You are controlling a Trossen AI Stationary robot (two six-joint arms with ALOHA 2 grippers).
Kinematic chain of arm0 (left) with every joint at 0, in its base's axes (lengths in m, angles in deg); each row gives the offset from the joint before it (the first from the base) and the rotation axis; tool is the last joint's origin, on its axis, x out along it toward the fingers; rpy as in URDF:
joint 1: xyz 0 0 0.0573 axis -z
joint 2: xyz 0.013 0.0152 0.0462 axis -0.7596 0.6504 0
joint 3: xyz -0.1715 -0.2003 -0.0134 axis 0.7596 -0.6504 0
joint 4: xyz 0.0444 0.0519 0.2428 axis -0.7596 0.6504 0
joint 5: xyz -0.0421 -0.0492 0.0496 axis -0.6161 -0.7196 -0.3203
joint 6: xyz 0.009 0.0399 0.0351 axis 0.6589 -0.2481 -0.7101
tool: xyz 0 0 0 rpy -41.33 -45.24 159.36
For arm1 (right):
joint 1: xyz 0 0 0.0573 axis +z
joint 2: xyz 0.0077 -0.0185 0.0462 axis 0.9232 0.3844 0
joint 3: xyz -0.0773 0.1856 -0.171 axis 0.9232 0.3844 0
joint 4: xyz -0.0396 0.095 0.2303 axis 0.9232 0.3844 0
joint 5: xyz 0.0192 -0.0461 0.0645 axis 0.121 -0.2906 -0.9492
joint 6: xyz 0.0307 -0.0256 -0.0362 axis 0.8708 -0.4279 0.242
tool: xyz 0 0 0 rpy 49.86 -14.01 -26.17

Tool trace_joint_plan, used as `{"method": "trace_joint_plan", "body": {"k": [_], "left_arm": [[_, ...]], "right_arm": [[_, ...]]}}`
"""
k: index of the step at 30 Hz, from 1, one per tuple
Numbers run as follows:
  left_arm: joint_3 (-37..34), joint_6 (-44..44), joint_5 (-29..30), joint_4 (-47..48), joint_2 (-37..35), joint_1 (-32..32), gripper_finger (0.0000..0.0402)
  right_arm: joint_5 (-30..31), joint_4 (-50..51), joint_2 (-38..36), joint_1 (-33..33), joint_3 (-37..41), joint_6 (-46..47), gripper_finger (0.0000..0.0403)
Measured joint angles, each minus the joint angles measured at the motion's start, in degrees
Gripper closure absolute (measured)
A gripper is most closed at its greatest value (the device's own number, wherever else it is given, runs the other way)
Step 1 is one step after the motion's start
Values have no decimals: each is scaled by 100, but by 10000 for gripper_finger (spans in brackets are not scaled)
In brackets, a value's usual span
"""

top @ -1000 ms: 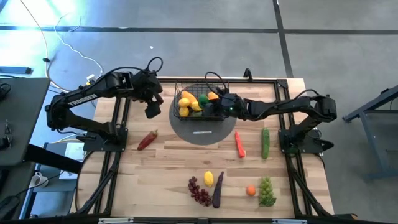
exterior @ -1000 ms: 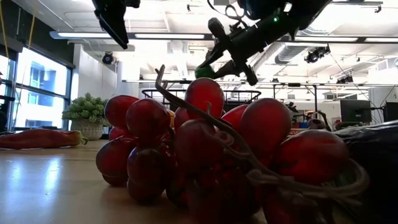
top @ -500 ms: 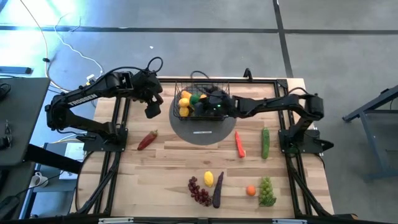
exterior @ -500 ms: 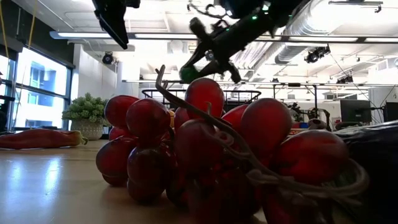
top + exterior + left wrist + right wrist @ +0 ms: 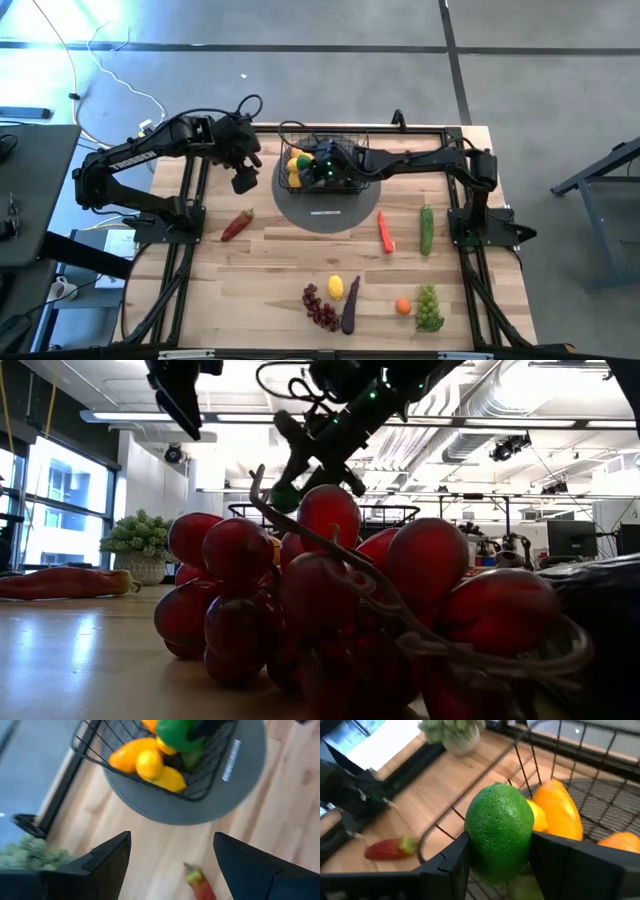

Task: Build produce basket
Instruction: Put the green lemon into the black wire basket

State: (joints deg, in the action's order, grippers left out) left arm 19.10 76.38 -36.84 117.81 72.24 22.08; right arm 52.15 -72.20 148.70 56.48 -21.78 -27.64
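Note:
The black wire basket (image 5: 345, 178) stands on a round dark grey disc (image 5: 326, 212) at the table's far middle. It holds yellow lemons (image 5: 150, 764) and orange mangoes (image 5: 561, 814). My right gripper (image 5: 308, 163) reaches over the basket's left part and is shut on a round green fruit (image 5: 501, 831). My left gripper (image 5: 243, 179) hangs open above the table just left of the basket, and its fingers (image 5: 109, 860) frame the disc's edge. More produce lies on the near half of the table. My right gripper pinches the green fruit's two sides (image 5: 470, 845) between its two fingers (image 5: 451, 862). It comes from the table's right, slanting down (image 5: 322, 440). The fruit (image 5: 285, 495) is lifted clear above the basket's contents.
A red pepper (image 5: 237, 225) lies left of the disc. A carrot (image 5: 385, 232) and a cucumber (image 5: 427, 228) lie to its right. Near the front edge lie a lemon (image 5: 335, 287), purple grapes (image 5: 320, 307), an eggplant (image 5: 349, 305), an orange (image 5: 403, 306) and green grapes (image 5: 429, 307). A leafy bunch (image 5: 452, 730) stands far left.
My right gripper has carried the green fruit toward the table's left, from the basket's middle across to its left part, and has sunk a little toward the basket. It has stayed shut on the fruit.

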Motion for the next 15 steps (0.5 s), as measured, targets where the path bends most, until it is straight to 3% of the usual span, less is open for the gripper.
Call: {"method": "trace_joint_plan", "body": {"k": [7, 15], "left_arm": [[-69, 451, -109, 355, 0, 66, 129], [-893, 976, -524, 380, 0, 363, 129]], "right_arm": [[-149, 171, -4, -149, 0, -310, 246], [-567, 249, -4, -239, 0, -460, 244]]}}
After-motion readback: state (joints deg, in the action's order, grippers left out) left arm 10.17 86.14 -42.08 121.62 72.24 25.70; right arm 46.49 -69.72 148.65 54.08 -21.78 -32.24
